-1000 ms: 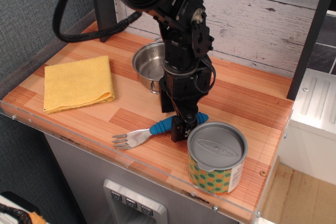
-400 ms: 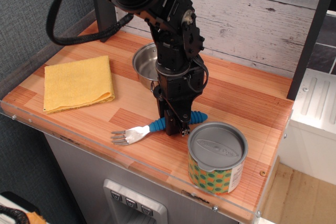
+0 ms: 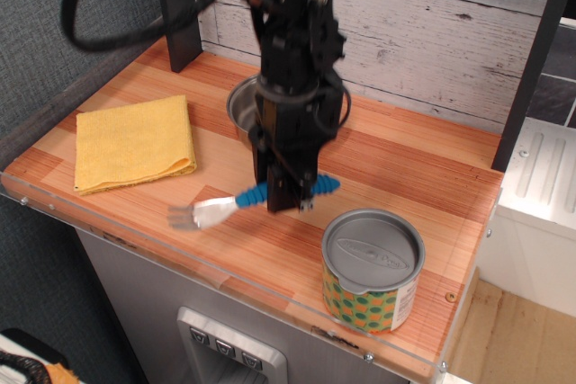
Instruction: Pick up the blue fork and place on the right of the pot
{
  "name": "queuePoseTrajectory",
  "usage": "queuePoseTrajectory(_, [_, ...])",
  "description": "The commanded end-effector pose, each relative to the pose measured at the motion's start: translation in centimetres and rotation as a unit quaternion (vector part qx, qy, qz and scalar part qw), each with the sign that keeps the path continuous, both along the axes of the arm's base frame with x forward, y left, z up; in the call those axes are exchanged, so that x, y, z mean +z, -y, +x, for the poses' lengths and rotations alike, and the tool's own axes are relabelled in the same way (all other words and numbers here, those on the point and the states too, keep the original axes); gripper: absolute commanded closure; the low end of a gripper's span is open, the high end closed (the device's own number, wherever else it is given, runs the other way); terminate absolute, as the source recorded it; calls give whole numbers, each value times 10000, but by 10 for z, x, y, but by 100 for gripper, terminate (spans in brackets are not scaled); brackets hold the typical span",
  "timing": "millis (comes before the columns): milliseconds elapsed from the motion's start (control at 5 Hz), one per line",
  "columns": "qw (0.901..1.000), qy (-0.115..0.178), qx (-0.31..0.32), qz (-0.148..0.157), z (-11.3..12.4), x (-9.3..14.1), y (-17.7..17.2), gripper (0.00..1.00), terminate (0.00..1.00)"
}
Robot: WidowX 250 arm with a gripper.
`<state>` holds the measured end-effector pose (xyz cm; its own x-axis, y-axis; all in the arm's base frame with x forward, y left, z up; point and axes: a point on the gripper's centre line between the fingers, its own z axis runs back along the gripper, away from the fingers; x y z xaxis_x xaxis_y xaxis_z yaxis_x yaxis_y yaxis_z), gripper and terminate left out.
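Observation:
The blue fork [image 3: 319,188] has a ribbed bright-blue handle and a silver head [image 3: 191,215] that points left and looks blurred. My gripper [image 3: 288,201] is shut on the middle of the handle and holds the fork a little above the wooden tabletop. The shiny steel pot [image 3: 242,107] stands behind the gripper at the back of the table, mostly hidden by the black arm.
A folded yellow cloth [image 3: 133,142] lies at the left. A grey-lidded can [image 3: 372,268] with a green-orange label stands at the front right, close to the fork's handle end. A clear guard [image 3: 180,249] runs along the table's front edge.
My gripper closed on the fork's handle and lifted it off the table, shifting it up and to the left. The arm rose with it.

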<state>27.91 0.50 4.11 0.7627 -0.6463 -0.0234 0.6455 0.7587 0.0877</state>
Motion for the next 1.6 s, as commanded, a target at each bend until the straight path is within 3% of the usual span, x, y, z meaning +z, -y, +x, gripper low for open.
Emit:
queuePoseTrajectory(0, [9995, -35, 187, 265, 23, 52, 16, 100, 0])
queuePoseTrajectory(200, [9902, -94, 1376, 224, 37, 55, 22, 100, 0])
queuePoseTrajectory(400, [9817, 143, 1855, -411, 52, 66, 24, 100, 0])
queuePoseTrajectory(600, [9797, 265, 1942, -427, 70, 67, 34, 100, 0])
queuePoseTrajectory(800, [9487, 14, 3126, -474, 83, 56, 46, 100, 0])
queuePoseTrajectory(1200, [8980, -192, 4311, -859, 101, 35, 56, 100, 0])
queuePoseTrajectory(1400, [8377, -259, 5372, -947, 103, 22, 63, 100, 0])
